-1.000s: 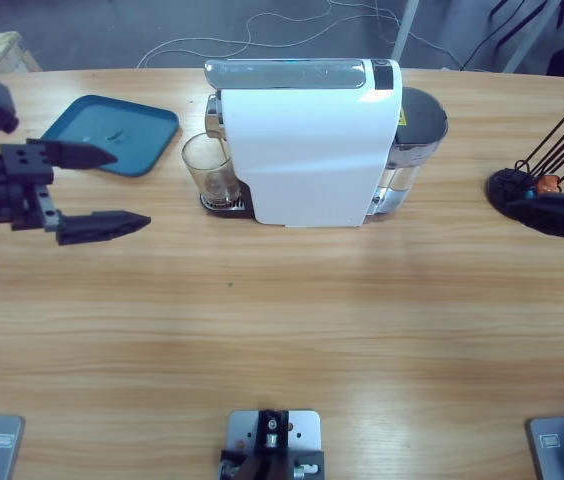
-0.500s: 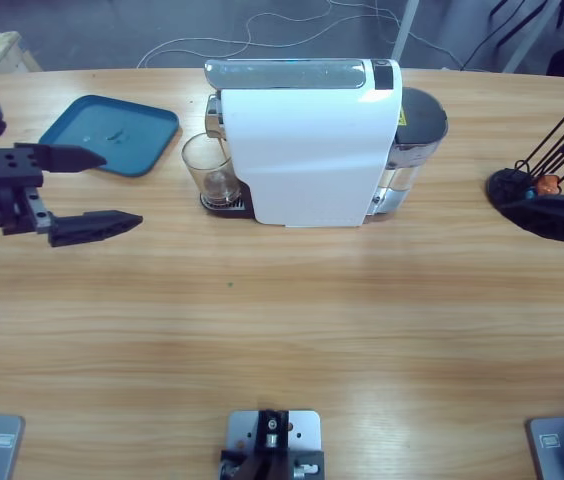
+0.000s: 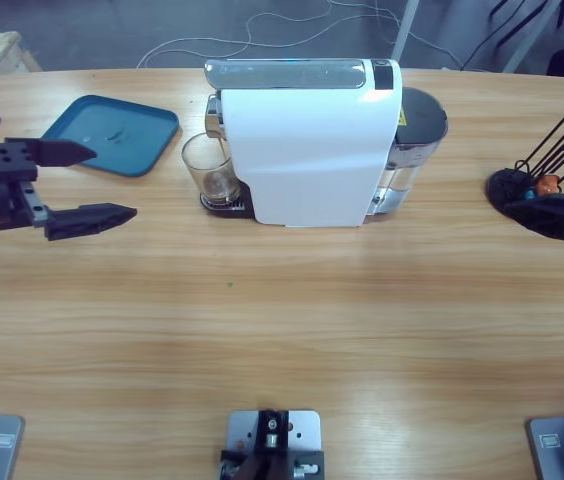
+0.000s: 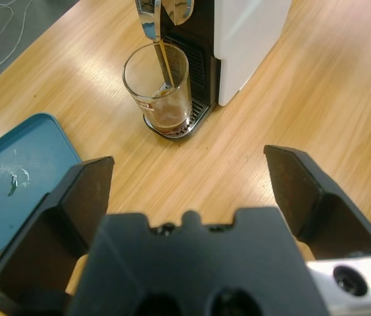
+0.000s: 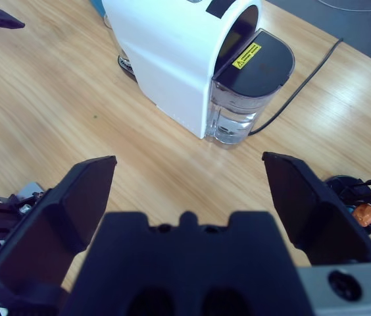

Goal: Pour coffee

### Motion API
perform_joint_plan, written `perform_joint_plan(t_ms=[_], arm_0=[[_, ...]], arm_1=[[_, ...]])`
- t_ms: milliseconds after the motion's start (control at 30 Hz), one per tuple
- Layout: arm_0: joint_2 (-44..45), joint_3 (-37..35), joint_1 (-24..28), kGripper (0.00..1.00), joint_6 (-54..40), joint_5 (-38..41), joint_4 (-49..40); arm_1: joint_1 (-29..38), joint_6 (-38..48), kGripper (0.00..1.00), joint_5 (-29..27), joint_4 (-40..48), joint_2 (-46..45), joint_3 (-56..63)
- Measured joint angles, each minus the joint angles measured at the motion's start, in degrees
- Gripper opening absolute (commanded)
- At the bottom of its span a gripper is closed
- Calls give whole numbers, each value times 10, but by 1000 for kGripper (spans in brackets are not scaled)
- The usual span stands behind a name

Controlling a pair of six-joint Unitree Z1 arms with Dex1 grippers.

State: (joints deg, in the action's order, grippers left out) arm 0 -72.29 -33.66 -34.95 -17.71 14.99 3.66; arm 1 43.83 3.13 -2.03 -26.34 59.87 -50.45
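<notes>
A small clear glass tumbler [image 3: 207, 170] stands on the drip grid of a white coffee machine [image 3: 307, 140]. In the left wrist view a thin stream runs from the spout into the tumbler [image 4: 158, 89], and a shallow layer of dark brown coffee [image 4: 168, 120] lies at its bottom. My left gripper [image 3: 116, 182] hovers open and empty at the table's left, well short of the glass, pointing toward it [image 4: 189, 171]. At the far right edge my right gripper [image 3: 552, 215] is also open and holds nothing [image 5: 189, 178]; it faces the machine's tank side [image 5: 172, 59].
A teal tray [image 3: 112, 132] lies behind the left gripper, left of the machine. The machine's water tank [image 3: 417, 130] sticks out on its right, with a black cable [image 5: 304, 72] behind it. A black wire capsule rack [image 3: 542, 175] stands beside the right gripper.
My left gripper has drawn back leftward, away from the glass, with its jaws still open. The right arm and the glass have not moved.
</notes>
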Motion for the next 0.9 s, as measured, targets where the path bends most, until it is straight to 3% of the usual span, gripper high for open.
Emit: perform_joint_plan(t_ms=[200,500,900], arm_0=[[3,0,0,1000,2,0,0],[3,0,0,1000,106,0,0],[3,0,0,1000,114,-7,0]], arm_1=[[0,0,1000,0,0,0,8],[0,0,1000,-1,5,0,8],[0,0,1000,-8,20,0,8]])
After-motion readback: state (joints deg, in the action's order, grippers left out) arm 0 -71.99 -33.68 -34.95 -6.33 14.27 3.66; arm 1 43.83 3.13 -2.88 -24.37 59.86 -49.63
